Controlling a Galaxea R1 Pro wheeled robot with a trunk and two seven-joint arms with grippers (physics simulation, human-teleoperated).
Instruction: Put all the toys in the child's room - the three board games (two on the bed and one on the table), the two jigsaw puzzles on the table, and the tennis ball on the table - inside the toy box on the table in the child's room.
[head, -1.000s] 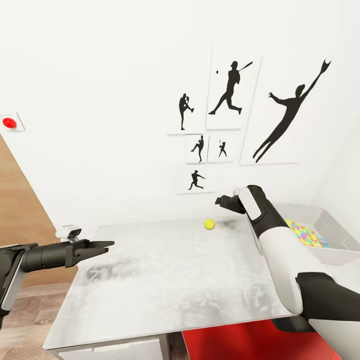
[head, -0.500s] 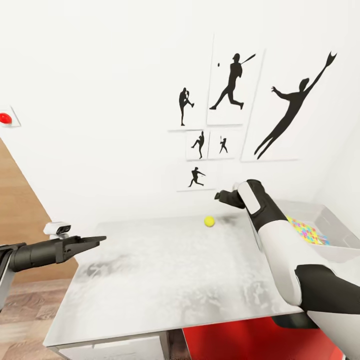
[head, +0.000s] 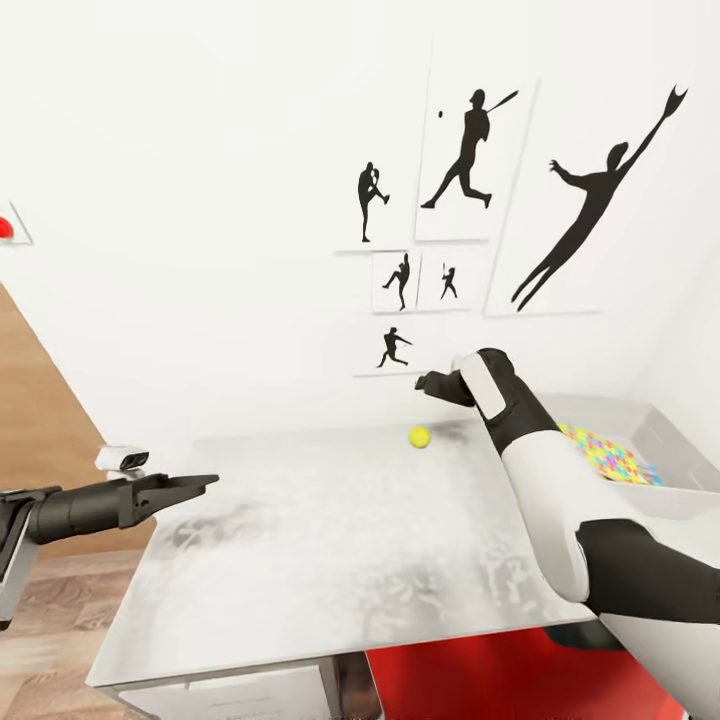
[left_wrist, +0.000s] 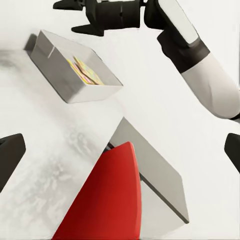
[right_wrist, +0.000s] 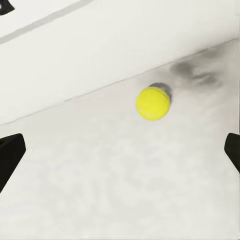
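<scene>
The yellow tennis ball (head: 419, 436) (right_wrist: 153, 103) lies on the mottled grey-white table (head: 330, 560) near its far edge, close to the wall. My right gripper (head: 427, 385) hangs open just above and slightly behind the ball, apart from it; in the right wrist view the ball lies ahead between the spread fingertips (right_wrist: 10, 155). The pale grey toy box (head: 665, 450) (left_wrist: 60, 75) stands at the table's right end, with a multicoloured jigsaw puzzle (head: 607, 456) (left_wrist: 85, 70) lying inside. My left gripper (head: 205, 484) is open and empty over the table's left edge.
A red seat (head: 480, 675) (left_wrist: 105, 200) is tucked under the table's near right side. The white wall with black sports silhouettes (head: 465, 150) rises right behind the table. Wood plank floor (head: 50, 640) lies to the left.
The head view has shifted a little. My right gripper has edged left and now hangs over the ball. The left arm has drawn back slightly. The ball has stayed put.
</scene>
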